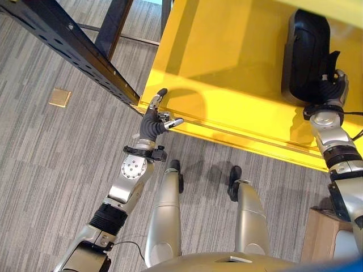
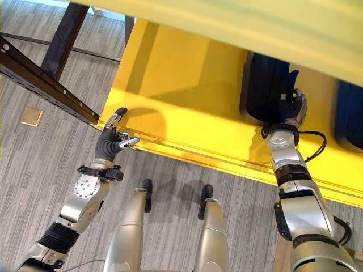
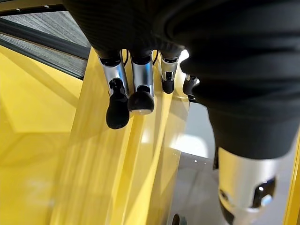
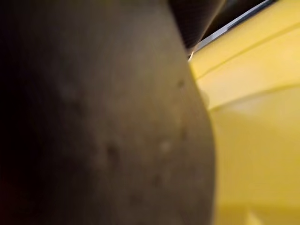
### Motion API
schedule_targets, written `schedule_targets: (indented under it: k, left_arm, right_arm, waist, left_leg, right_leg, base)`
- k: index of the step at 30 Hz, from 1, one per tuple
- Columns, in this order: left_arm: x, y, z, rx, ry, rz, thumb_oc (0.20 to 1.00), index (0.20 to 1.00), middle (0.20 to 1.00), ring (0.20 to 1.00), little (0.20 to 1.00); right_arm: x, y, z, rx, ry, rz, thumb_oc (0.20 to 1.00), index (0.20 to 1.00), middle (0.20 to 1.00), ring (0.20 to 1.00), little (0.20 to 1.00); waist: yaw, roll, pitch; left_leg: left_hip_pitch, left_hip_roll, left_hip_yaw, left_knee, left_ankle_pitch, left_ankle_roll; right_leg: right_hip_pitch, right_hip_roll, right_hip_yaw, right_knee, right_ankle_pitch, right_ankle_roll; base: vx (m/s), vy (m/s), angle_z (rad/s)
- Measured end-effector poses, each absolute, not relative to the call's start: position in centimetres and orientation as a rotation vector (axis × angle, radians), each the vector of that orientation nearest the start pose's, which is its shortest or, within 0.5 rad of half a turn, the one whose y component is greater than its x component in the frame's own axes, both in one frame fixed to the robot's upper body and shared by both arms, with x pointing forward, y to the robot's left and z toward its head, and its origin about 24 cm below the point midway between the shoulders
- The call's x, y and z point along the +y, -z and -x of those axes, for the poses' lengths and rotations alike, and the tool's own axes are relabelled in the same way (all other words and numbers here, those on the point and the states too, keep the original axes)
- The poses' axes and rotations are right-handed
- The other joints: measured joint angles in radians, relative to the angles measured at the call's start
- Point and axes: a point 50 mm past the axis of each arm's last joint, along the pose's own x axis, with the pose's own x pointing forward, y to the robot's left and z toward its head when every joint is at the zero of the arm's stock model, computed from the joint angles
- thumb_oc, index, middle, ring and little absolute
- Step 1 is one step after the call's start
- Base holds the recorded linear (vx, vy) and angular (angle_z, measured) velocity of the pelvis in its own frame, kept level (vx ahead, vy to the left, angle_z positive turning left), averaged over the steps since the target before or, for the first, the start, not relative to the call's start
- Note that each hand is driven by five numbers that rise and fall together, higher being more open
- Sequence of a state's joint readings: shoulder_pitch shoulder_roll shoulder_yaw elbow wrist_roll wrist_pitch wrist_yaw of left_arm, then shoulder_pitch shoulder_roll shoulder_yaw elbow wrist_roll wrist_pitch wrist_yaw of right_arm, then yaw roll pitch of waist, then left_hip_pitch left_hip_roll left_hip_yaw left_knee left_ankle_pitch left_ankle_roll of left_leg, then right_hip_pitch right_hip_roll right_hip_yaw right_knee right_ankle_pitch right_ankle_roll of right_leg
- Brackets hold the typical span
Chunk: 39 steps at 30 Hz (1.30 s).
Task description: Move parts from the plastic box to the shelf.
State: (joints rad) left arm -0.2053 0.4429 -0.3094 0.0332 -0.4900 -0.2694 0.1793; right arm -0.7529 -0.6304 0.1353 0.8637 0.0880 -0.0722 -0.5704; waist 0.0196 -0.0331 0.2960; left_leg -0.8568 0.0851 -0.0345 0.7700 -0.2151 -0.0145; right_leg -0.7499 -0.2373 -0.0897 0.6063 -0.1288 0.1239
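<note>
Black part: lies on the yellow shelf, toward its right side.
Right hand: pressed against the part's near end; I cannot tell whether its fingers grip it.
Left hand: at the shelf's front left edge, well apart from the part, fingers straight and loose, holding nothing.
Second dark part: further right on the shelf.

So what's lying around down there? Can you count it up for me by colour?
black parts: 2, one against the right robot hand, another further right on the same surface
yellow surface: 1
tan square on the floor: 1
Total: 4
</note>
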Motion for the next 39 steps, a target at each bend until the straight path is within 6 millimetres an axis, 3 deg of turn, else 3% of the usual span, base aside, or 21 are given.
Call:
schedule_targets:
  k: [7,19,22,24,35,39]
  left_arm:
    - [16.3,-10.0,-28.1,-0.289,0.130,0.080,1.000,1.000,1.000,1.000,1.000]
    - [16.7,-11.1,-27.7,-0.308,0.155,0.045,1.000,1.000,1.000,1.000,1.000]
    - [16.3,-12.4,-27.1,-0.367,0.183,0.057,1.000,1.000,1.000,1.000,1.000]
    - [16.0,-14.8,-26.7,-0.481,0.205,0.078,1.000,1.000,1.000,1.000,1.000]
    - [15.7,-19.7,-25.7,-0.727,0.236,0.112,1.000,1.000,1.000,1.000,1.000]
    - [15.3,-20.1,-25.8,-0.742,0.248,0.117,1.000,1.000,1.000,1.000,1.000]
  right_arm:
    - [-31.9,-14.2,-35.1,-0.096,0.777,0.515,0.200,0.200,0.200,0.200,0.200]
    - [-31.8,-14.1,-34.9,-0.099,0.775,0.516,0.200,0.200,0.200,0.200,0.200]
    - [-31.8,-14.1,-34.9,-0.099,0.771,0.527,0.200,0.200,0.200,0.200,0.200]
    - [-31.6,-14.0,-35.0,-0.099,0.763,0.539,0.200,0.200,0.200,0.200,0.200]
    - [-31.6,-14.0,-35.0,-0.097,0.747,0.551,0.200,0.200,0.200,0.200,0.200]
    - [-31.6,-14.0,-35.0,-0.098,0.747,0.551,0.200,0.200,0.200,0.200,0.200]
  waist:
    - [-0.005,0.000,0.000]
    - [-0.010,0.001,-0.001]
    - [-0.011,0.001,-0.001]
    - [-0.008,0.001,-0.001]
    - [-0.015,0.001,-0.001]
    - [-0.017,0.000,0.000]
  left_leg:
    - [0.000,0.000,0.000,0.001,0.000,0.000]
    - [0.006,0.002,0.014,0.003,0.001,-0.001]
    - [0.010,0.002,0.018,0.002,0.002,-0.004]
    - [0.015,0.005,0.021,0.001,0.001,-0.003]
    - [0.019,0.017,0.022,0.000,-0.002,-0.006]
    - [0.018,0.017,0.022,0.000,-0.001,-0.007]
  right_leg:
    - [-0.002,0.000,0.001,0.003,0.000,0.000]
    - [-0.009,0.000,0.017,0.017,0.000,0.001]
    - [-0.009,0.001,0.021,0.019,0.000,0.001]
    - [-0.009,0.005,0.025,0.020,0.000,0.001]
    - [-0.009,0.015,0.026,0.021,-0.002,-0.002]
    - [-0.009,0.015,0.026,0.021,-0.002,-0.002]
  base:
    - [0.00,0.000,0.00]
    - [-0.01,0.000,-0.01]
    - [-0.04,-0.001,-0.04]
    - [-0.02,0.006,-0.05]
    - [-0.01,0.001,-0.01]
    - [0.00,0.000,0.00]
